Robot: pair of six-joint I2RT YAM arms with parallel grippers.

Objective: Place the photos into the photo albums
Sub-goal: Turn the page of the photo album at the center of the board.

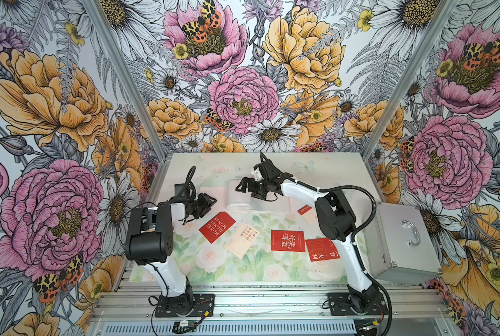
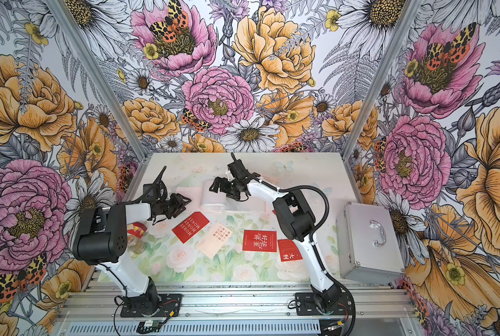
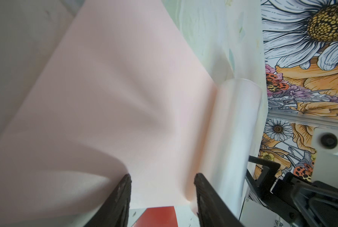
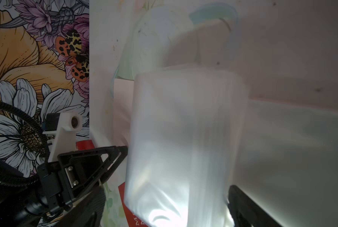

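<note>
Your right pincer [image 1: 247, 189] gaped wide over the opened album [image 1: 237, 200], holding nothing.
Your left pincer [image 1: 209, 203], half open and empty, stood at its pink cover [image 3: 124, 88], far-middle on the bench [image 1: 330, 180]; cards [image 1: 217, 227] lay nearer. The clear sleeves [image 4: 183, 127] looked limp and slippery: pinch a free edge.

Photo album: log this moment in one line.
album: open, pages bowed up | left gripper: open at cover | right gripper: open over pages | photos: loose on table

Silver case [image 1: 394, 247] rests beside the mat [image 2: 184, 261]; possibly a jar [image 2: 136, 245] opposite.
</note>
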